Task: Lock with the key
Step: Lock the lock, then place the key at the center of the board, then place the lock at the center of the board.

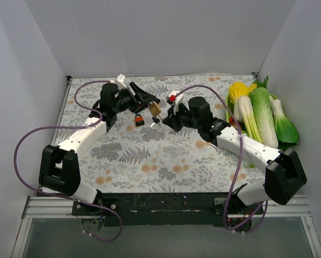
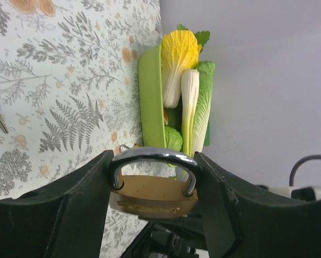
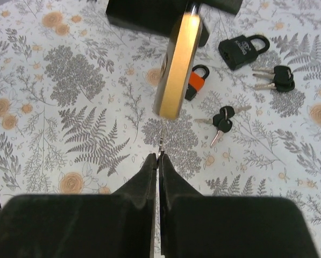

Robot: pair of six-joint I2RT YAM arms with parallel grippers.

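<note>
Padlock look: a brass padlock (image 2: pixel 152 198) with a flat, gold-coloured body and a curved silver shackle (image 2: pixel 152 155).
Padlock place: held off the table (image 1: pixel 149 161), above its far middle, clamped across the shackle between the two fingers of the left gripper (image 2: pixel 155 161).
Padlock pose: in the right wrist view it shows edge-on as a narrow brass bar, slightly tilted, with its lower end towards the key.
Shackle state: both legs reach the body. Whether it is latched cannot be told.
Key look: only a thin silver tip shows (image 3: pixel 159 149).
Key place: pinched between the closed fingers of the right gripper (image 3: pixel 158 161), pointing at the padlock's lower end, its tip reaching it.
</note>
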